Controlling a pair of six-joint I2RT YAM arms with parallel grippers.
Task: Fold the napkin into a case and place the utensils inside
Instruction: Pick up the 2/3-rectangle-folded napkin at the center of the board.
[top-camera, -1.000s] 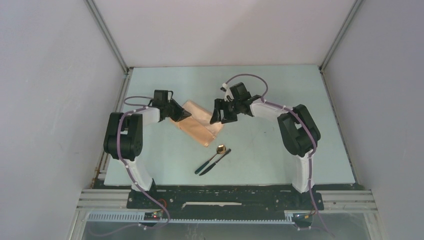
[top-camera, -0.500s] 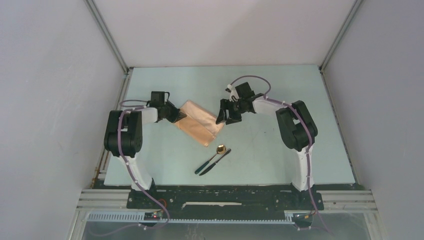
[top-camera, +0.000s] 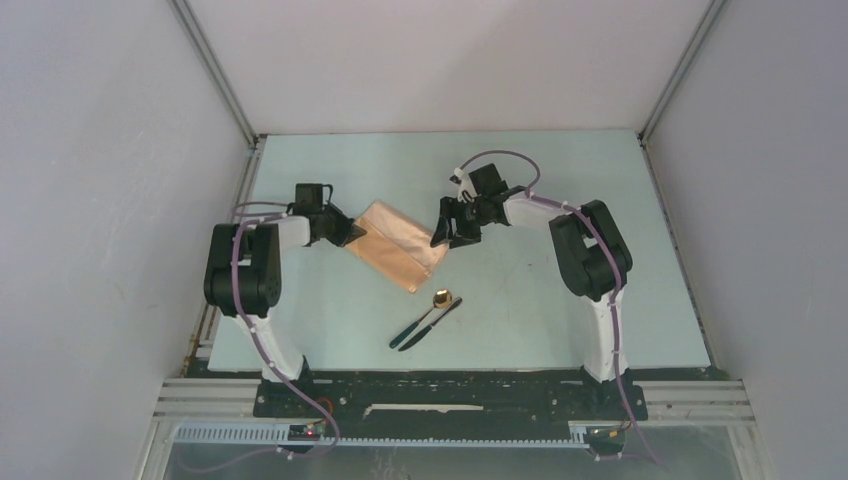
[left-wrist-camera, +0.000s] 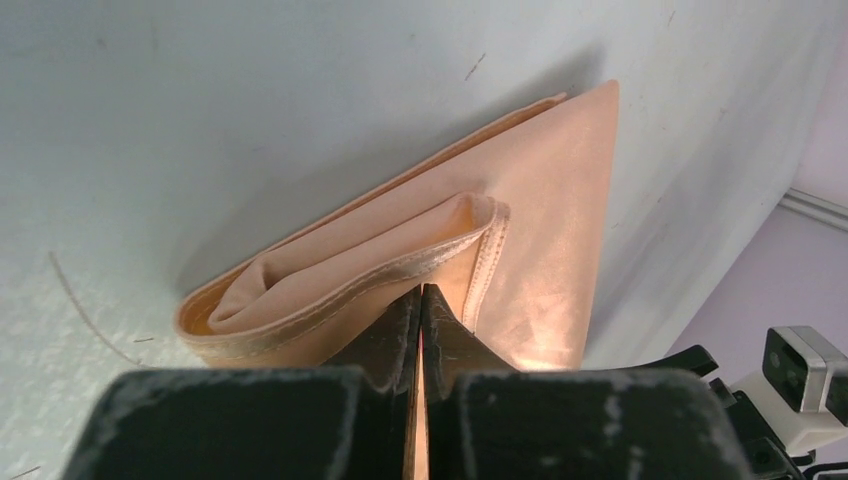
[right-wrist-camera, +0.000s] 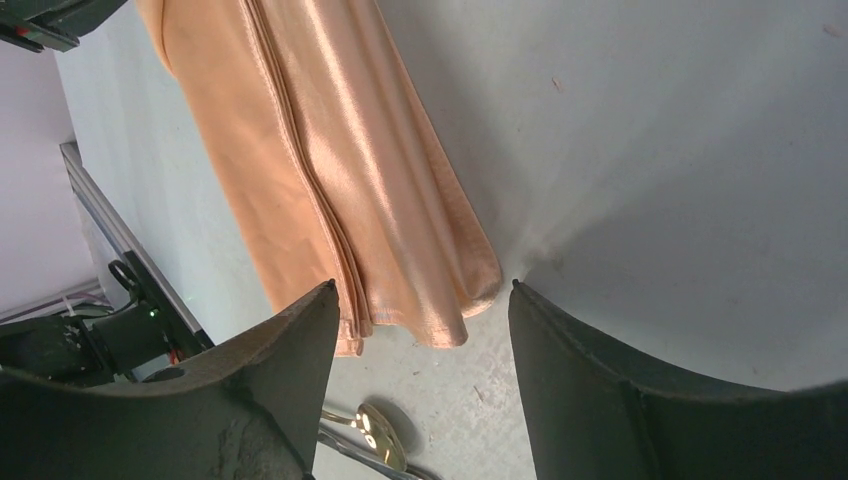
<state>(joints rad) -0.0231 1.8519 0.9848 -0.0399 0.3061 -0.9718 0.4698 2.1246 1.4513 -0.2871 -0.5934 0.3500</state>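
Note:
The peach-tan napkin (top-camera: 395, 245) lies folded into a flat slanted rectangle at mid-table. In the left wrist view its layered hems gape like a pocket (left-wrist-camera: 380, 265). My left gripper (top-camera: 350, 234) is at the napkin's left corner, jaws shut (left-wrist-camera: 421, 292) with a thin strip of cloth pinched between them. My right gripper (top-camera: 441, 231) is open at the napkin's right end, and its fingertips (right-wrist-camera: 420, 288) straddle the right corner of the napkin (right-wrist-camera: 330, 150). The utensils lie just in front: a gold-bowled spoon (top-camera: 441, 298) (right-wrist-camera: 378, 435) and a slim dark piece (top-camera: 425, 324) beside it.
Grey walls with aluminium rails close in the table (top-camera: 560, 180) on three sides. The left rail (top-camera: 232, 200) runs close behind my left arm. Both arm bases sit on the black frame (top-camera: 440, 395) at the near edge.
My left gripper has closed on the napkin's left corner and drawn slightly left. My right gripper has shifted a little at the right end and its jaws have narrowed a bit.

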